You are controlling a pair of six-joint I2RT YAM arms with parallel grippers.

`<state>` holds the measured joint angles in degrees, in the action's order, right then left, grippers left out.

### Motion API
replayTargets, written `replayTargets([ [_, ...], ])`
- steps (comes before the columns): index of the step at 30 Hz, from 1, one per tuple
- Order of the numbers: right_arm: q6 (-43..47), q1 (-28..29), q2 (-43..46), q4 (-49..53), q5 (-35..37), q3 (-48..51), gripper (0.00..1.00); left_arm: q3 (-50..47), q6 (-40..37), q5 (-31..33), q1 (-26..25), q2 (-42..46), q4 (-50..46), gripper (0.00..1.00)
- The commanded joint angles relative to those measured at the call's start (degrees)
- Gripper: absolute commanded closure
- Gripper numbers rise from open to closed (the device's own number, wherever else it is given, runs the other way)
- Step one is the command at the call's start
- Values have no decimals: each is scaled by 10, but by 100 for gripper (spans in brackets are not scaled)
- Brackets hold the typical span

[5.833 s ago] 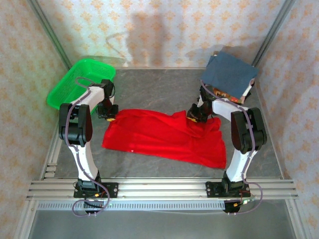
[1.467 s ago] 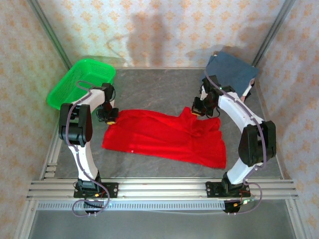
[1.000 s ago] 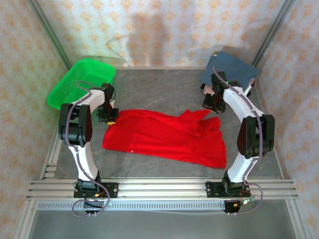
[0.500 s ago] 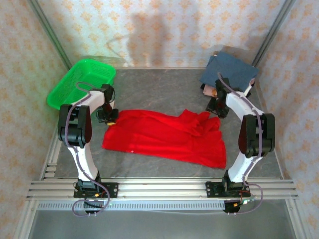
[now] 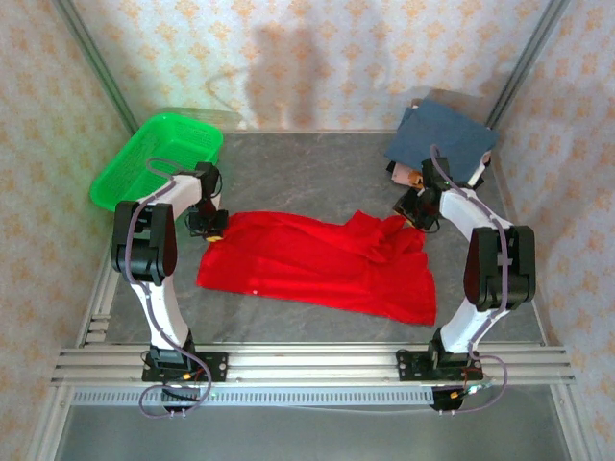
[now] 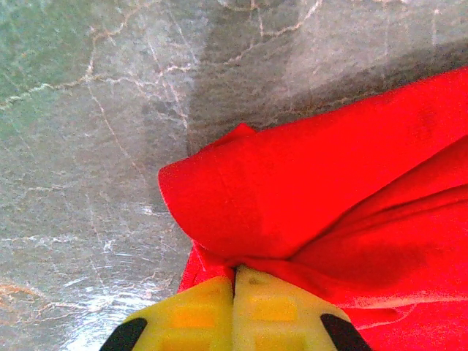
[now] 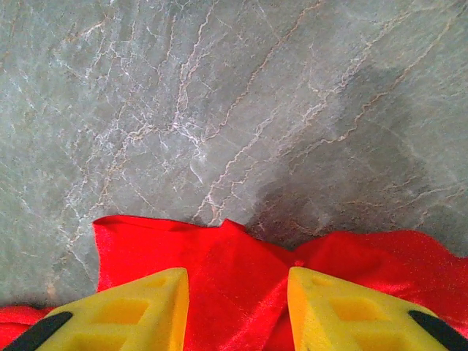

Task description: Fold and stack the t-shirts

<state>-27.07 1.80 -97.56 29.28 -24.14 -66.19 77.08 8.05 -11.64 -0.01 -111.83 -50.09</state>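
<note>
A bright red t-shirt (image 5: 317, 264) lies spread across the middle of the table. My left gripper (image 5: 213, 230) is shut on its far left corner; in the left wrist view the yellow fingers (image 6: 190, 307) press together on a pinched fold of red t-shirt (image 6: 314, 190). My right gripper (image 5: 408, 215) hovers open over the shirt's bunched far right corner. In the right wrist view red t-shirt (image 7: 234, 252) lies between and below the spread fingertips (image 7: 164, 292). A folded slate-blue t-shirt (image 5: 442, 142) tops a small stack at the back right, with patterned cloth (image 5: 407, 175) peeking out beneath it.
A green mesh basket (image 5: 159, 158) stands at the back left, close behind the left arm. Bare grey marble table (image 5: 307, 173) lies between basket and stack. Patterned walls close in the back and both sides, and an aluminium rail (image 5: 307, 363) runs along the near edge.
The right gripper, partly open a second ago near the stack, has opened wider and come slightly forward over the shirt's far right corner. The left gripper has kept its hold and place.
</note>
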Motion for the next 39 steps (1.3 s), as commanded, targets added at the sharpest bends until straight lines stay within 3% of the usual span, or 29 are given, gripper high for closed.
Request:
replayTargets([
  [1,-30,-3,4,3,-6,3,60,-4,-5,-1,-4,-9,-8,100],
  [18,-105,-7,-14,-22,-39,29,62,5,-7,-1,-4,-23,-10,100],
  [21,-107,-8,-20,-11,-27,28,70,4,-7,0,-4,-23,-9,100],
  [26,-107,-17,-19,2,-17,22,94,4,-6,0,-3,-23,-8,100],
  [29,-82,-23,-5,39,15,3,100,5,4,-2,2,-15,-6,100],
  [35,30,-38,5,112,63,-62,100,32,29,-11,20,20,-5,100],
  [39,113,-38,18,101,95,-86,100,61,38,-11,28,45,-11,100],
])
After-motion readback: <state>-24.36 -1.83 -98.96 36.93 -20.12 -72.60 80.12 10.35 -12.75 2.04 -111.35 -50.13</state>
